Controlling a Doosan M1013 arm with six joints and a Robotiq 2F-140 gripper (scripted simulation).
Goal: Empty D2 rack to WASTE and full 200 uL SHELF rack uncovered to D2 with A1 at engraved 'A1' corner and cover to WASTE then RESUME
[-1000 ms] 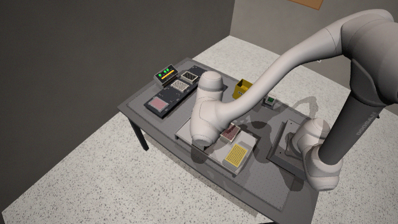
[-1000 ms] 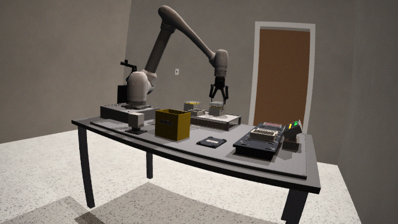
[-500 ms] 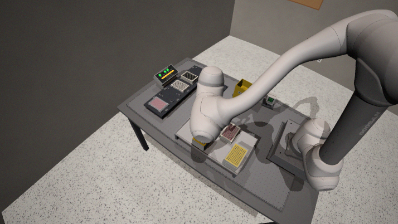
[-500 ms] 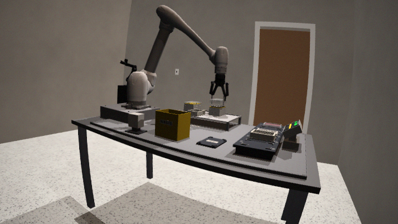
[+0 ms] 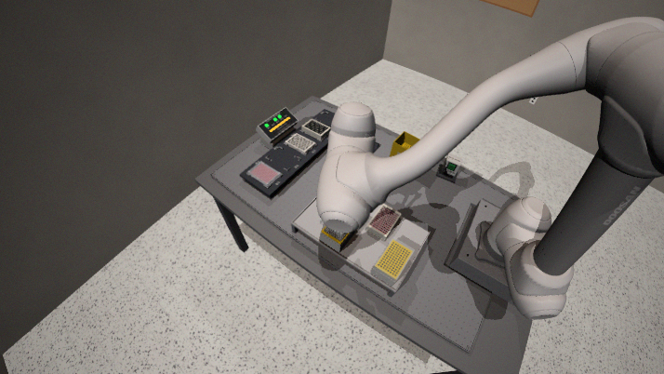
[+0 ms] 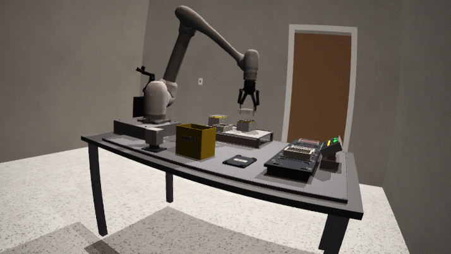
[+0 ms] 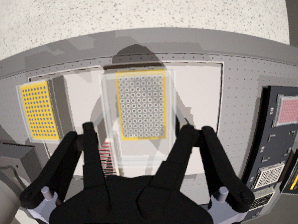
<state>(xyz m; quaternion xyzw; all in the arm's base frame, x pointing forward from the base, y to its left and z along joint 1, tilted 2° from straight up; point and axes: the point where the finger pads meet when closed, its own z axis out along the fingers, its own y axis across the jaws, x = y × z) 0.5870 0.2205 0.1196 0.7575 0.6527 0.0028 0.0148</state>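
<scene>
My gripper (image 6: pixel 248 105) is shut on a clear rack cover (image 6: pixel 246 111) and holds it a little above a yellow-framed tip rack (image 6: pixel 246 125) near the middle of the shelf (image 5: pixel 360 237). In the wrist view the cover (image 7: pixel 140 96) sits between my fingers, and below it the rack shows a full grey field of tips. In the top view my wrist hides the cover and most of that rack (image 5: pixel 336 234). The yellow waste bin (image 5: pixel 403 141) stands apart behind the shelf. On the dark deck (image 5: pixel 290 151) the slot beside the pink plate (image 5: pixel 263 173) shows bare.
A dark red rack (image 5: pixel 384 220) and a yellow rack (image 5: pixel 394 258) also sit on the shelf. The deck holds a white plate (image 5: pixel 299 141) and a reservoir (image 5: pixel 316 126). The panel (image 5: pixel 277 125), the regrip nest (image 6: pixel 239 161) and a green button box (image 5: pixel 453 163) stand around.
</scene>
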